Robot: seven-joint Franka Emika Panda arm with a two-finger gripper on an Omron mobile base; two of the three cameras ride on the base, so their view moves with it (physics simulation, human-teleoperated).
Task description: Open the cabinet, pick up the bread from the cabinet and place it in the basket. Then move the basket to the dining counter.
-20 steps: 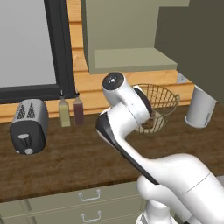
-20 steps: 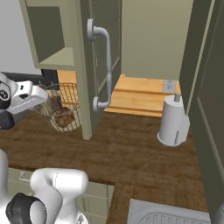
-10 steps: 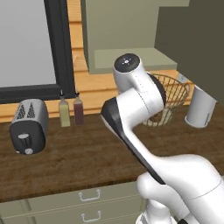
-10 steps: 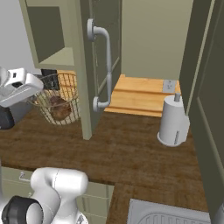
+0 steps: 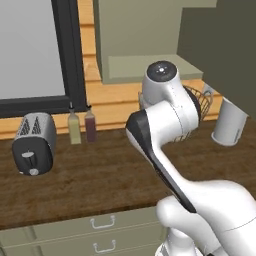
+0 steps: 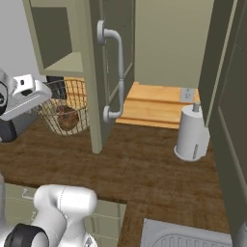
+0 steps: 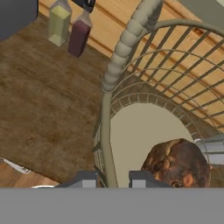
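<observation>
In the hand view my gripper point(image 7: 113, 178) is shut on the basket point(image 7: 107, 131), with its thin tan wire rim running between the two fingertips. The bread point(image 7: 177, 164), a dark brown loaf, lies on the basket's pale base. From the right base view, the basket point(image 6: 72, 96) hangs just above the wood counter left of the open cabinet door point(image 6: 94, 72), with the bread point(image 6: 66, 117) inside and my gripper point(image 6: 59, 90) at its rim. My arm hides most of the basket point(image 5: 197, 107) in the left base view. The dining counter is out of view.
A toaster point(image 5: 32, 142) and two bottles point(image 5: 75, 127) stand at the counter's back left. A white canister point(image 6: 192, 132) stands to the right of the door. The door's silver bar handle point(image 6: 116, 72) juts out near the basket. A sink point(image 6: 193, 236) lies at the lower right.
My arm has swung up and to the right in the left base view, carrying the basket with the bread in it. The grip on the rim has stayed shut.
</observation>
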